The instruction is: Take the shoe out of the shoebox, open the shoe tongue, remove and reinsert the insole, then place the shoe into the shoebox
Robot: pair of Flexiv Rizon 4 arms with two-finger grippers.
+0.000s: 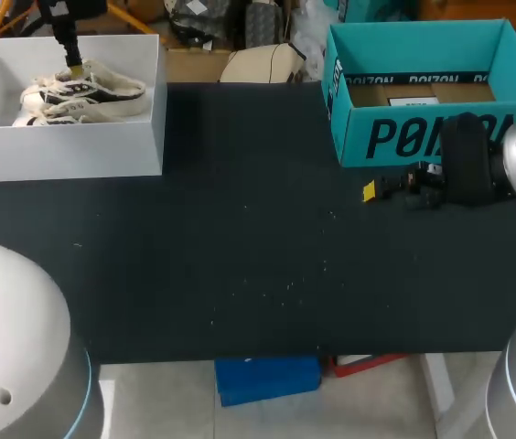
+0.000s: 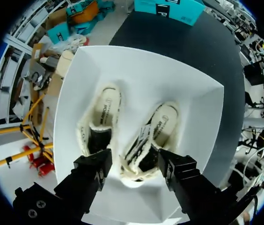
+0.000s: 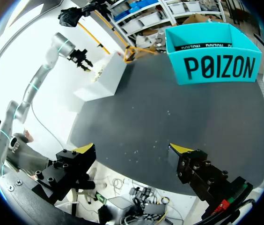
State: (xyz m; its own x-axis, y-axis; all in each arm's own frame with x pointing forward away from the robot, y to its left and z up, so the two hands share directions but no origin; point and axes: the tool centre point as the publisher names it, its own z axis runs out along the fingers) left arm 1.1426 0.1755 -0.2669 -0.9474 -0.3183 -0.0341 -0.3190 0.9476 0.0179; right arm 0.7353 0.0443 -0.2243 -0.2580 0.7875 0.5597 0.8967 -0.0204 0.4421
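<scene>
Left pincer [image 2: 133,158] is part open above the shoes, unclear from overhead.

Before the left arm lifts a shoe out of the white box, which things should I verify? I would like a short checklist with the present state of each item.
1. Left gripper is down inside the white shoebox, at the end of one shoe: not yet, it is above the shoes.
2. Firm hold on that shoe: not yet, as the gripper is part open.
3. The second shoe will stay behind. It lies close beside the first: cannot tell.
4. Right gripper is open, holds nothing and is far from the shoebox: ok.
5. Teal box stands at the other side of the table, out of the lifting path: ok.
</scene>
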